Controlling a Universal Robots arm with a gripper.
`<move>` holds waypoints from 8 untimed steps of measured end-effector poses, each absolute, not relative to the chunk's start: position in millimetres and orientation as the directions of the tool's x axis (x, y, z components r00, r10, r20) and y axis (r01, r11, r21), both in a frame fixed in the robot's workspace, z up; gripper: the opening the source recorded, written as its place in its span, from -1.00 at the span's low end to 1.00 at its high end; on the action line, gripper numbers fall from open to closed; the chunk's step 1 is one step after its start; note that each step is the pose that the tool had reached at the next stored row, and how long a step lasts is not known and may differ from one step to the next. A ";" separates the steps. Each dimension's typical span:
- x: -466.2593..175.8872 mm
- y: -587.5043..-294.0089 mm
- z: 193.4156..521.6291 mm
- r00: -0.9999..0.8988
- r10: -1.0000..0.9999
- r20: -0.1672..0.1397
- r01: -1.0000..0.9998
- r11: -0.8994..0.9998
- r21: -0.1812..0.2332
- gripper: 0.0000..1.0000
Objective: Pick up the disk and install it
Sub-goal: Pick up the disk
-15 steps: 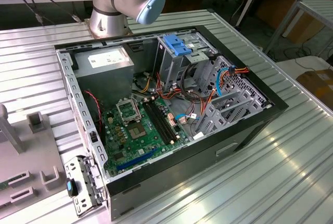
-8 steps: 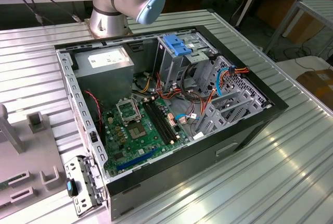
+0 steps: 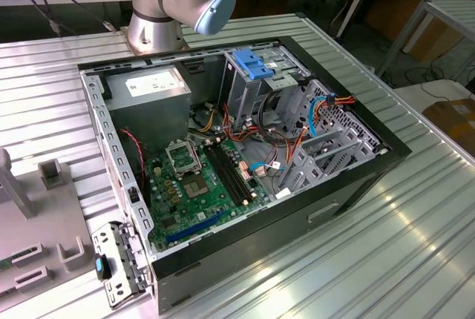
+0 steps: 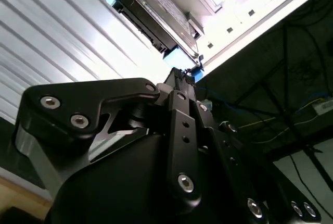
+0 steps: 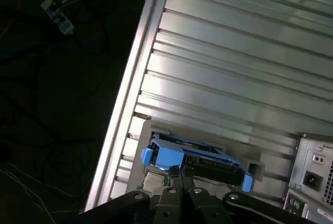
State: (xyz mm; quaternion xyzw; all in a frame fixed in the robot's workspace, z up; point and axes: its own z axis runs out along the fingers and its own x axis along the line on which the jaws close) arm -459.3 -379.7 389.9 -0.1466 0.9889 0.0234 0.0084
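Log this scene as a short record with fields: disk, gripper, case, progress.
disk: the disk, a silver-grey drive in blue side rails, lies in a pale holder on the ribbed metal table, outside the case
gripper: the gripper is right at the disk's edge in both wrist views; whether it holds the disk cannot be told
case: the case is open, motherboard exposed, blue bracket atop the drive cage
progress: disk not yet installed
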 end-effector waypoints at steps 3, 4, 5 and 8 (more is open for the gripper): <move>-459.3 -379.7 389.8 -0.933 -0.359 -0.023 -0.359 0.932 0.044 -0.79; -459.3 -379.7 389.7 -0.920 -0.391 -0.023 -0.391 0.919 0.043 -0.79; -459.3 -379.7 389.7 -0.902 -0.431 -0.023 -0.432 0.901 0.042 -0.79; -459.3 -379.7 389.6 -0.854 -0.520 -0.023 -0.520 0.853 0.042 -0.79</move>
